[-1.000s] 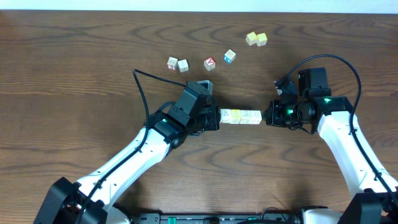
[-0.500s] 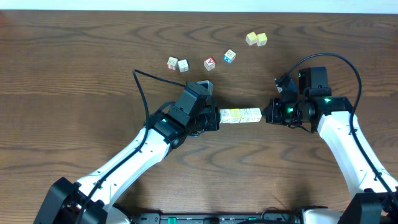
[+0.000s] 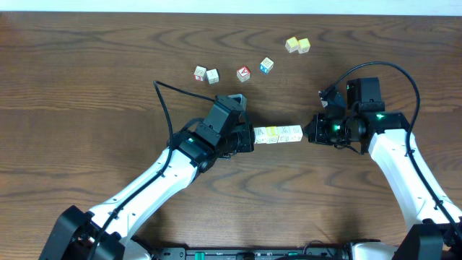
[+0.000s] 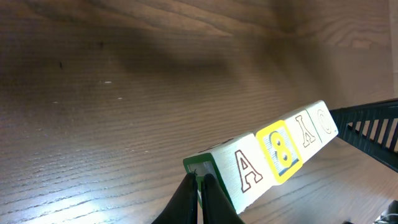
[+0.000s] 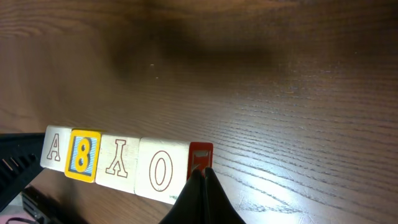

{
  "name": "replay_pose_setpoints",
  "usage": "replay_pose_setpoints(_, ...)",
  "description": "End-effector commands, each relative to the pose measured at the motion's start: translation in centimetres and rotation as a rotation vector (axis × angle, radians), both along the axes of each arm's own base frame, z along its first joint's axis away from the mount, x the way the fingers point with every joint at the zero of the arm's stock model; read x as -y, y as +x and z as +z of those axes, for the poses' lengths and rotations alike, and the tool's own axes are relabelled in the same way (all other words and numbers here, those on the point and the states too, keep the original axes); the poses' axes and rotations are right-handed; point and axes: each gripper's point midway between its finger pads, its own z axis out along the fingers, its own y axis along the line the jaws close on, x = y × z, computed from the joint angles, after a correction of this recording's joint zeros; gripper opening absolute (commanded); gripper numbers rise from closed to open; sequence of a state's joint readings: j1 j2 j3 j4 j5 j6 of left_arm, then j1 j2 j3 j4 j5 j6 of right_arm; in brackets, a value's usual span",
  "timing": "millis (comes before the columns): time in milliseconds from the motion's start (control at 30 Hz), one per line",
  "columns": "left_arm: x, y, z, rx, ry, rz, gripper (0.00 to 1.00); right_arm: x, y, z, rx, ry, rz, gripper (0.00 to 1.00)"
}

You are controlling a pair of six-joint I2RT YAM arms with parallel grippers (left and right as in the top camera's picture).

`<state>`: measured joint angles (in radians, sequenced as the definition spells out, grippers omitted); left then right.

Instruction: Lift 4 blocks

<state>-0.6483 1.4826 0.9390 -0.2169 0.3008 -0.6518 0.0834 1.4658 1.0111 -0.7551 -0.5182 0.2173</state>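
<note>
From my overhead feed the dark brown wood-grain table [image 3: 86,72] fills the picture, and its near edge is cut off along with the bases of both white-and-black arms. The left arm's [image 3: 166,173] wrist housing covers its own fingers from above, and the right arm's [image 3: 397,152] dark wrist does the same, so I read the jaws from the wrist cameras. The left gripper [image 4: 199,186] has its fingers closed together, tips butted against the green end face of the row. The right gripper [image 5: 200,177] is likewise pinched closed, its tips against the red end face. Between them, near the middle of the table, sits the row of four small wooden letter blocks [image 3: 278,134], pressed end to end. It is held clear of the table surface. Up close the blocks [image 5: 118,158] are cream with brown outlined letters, A, Y and O, and the second one carries a yellow 8 on blue stripes inside a yellow border. In the left wrist view the far end of the row [image 4: 273,152] is partly blurred. Well apart on the far side lie a yellow-green pair of cubes [image 3: 297,45], two pale cubes [image 3: 206,74], a red-faced cube [image 3: 243,73] and a blue-faced cube [image 3: 266,65], their markings too small to read.
</note>
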Motion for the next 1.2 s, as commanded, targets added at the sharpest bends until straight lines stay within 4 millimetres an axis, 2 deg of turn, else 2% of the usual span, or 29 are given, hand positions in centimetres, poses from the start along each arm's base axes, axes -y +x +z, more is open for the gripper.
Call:
replay_pose_setpoints(0, 3.1, -1.69, 2.23, -0.007, -0.115, -0.119, 0.07, -5.04, -1.84, 3.59, -0.02, 0.286, 0.134, 0.01)
replay_pose_setpoints(1167, 3.02, -1.32, 2.01, -0.01, -0.111, -0.092, 0.07, -5.02, -2.12, 3.48, -0.05, 0.29, 0.116, 0.01)
